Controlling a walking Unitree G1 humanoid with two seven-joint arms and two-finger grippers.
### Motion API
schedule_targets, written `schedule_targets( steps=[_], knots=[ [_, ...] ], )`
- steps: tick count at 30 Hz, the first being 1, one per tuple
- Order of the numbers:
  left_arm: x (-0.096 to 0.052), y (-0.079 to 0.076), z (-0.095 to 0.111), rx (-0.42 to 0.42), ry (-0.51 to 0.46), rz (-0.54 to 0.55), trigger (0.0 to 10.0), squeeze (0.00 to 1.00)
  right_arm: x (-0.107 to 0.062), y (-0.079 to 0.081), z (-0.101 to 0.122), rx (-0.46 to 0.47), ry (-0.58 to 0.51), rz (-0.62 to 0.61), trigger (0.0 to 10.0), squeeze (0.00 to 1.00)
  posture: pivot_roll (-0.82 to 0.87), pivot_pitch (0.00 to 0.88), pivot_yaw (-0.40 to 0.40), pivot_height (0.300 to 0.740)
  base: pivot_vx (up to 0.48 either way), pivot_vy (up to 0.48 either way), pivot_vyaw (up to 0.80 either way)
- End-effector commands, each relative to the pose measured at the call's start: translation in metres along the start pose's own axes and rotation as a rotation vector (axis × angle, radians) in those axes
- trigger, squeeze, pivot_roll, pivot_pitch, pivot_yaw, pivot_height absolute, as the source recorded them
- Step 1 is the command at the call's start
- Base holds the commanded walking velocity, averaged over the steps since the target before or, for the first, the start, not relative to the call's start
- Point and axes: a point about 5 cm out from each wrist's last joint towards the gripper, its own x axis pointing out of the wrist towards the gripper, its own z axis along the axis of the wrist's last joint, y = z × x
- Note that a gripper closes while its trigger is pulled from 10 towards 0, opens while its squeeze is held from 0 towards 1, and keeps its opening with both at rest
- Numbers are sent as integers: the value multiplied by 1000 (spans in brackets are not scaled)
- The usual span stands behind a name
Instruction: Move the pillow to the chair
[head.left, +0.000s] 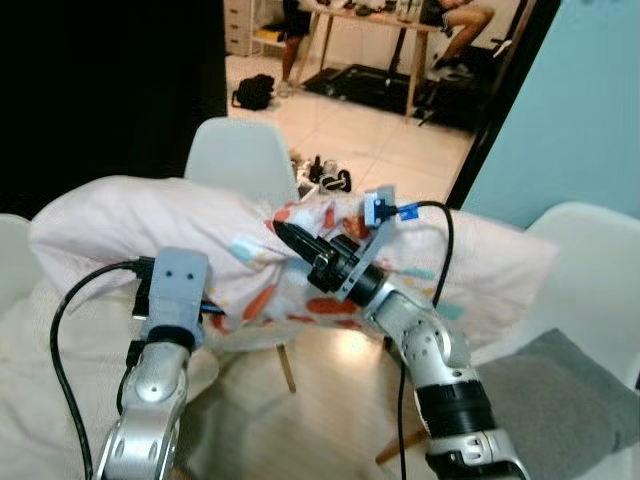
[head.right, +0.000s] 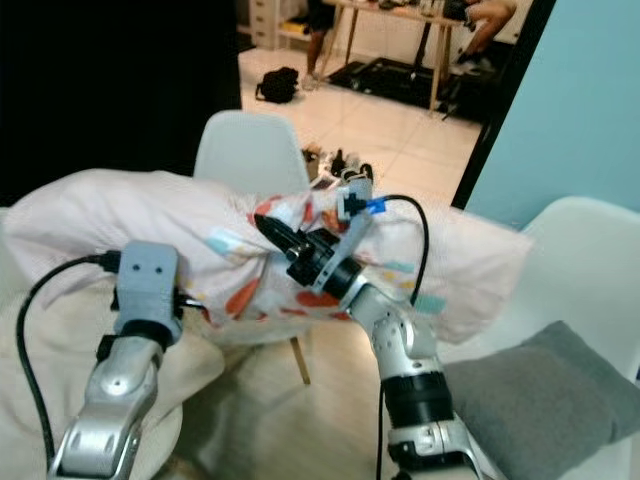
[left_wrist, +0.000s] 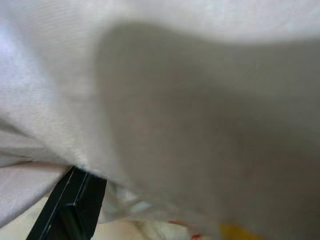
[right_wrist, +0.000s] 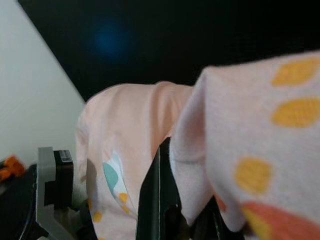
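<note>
A large pale pink pillow (head.left: 140, 225) with orange and teal patches hangs across the middle of the head views, held up between my two arms. My right gripper (head.left: 290, 240) is shut on a fold of the pillow near its middle; the cloth (right_wrist: 225, 150) wraps over one black finger (right_wrist: 157, 200). My left gripper (head.left: 210, 310) pushes into the pillow's underside at the left, and one black finger (left_wrist: 70, 205) shows under the cloth. A white chair (head.left: 243, 165) stands just behind the pillow, its seat hidden.
Another white chair (head.left: 595, 260) with a grey cushion (head.left: 560, 400) stands at the right. A white chair back (head.left: 12, 255) and cream cloth (head.left: 40, 380) lie at the left. Beyond, a tiled floor (head.left: 370, 140), a black bag (head.left: 253, 92), a wooden table and one seated and one standing person.
</note>
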Motion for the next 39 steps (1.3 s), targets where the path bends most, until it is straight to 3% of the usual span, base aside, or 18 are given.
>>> schedule_targets(
  steps=[1, 22, 32, 39],
  knots=[
    [0, -10, 5, -13, -22, -42, 10000, 0, 7, 6, 11, -7, -37, 42, 10000, 0, -27, 0, -83, 740, 480, 0, 0],
    [0, -9, 5, -11, -25, -38, 10000, 0, 7, 9, 10, -45, -19, 61, 10000, 0, -26, 0, -83, 740, 480, 0, 0],
    [0, -9, 5, -8, -23, -36, 10000, 0, 7, 11, 9, -73, 1, 74, 10000, 0, -26, 0, -82, 740, 480, 0, 797],
    [1, -6, 1, -7, 6, -5, 10000, 0, 7, 10, 8, -53, 9, 71, 10000, 0, -26, 0, -81, 740, 77, 0, 567]
  ],
)
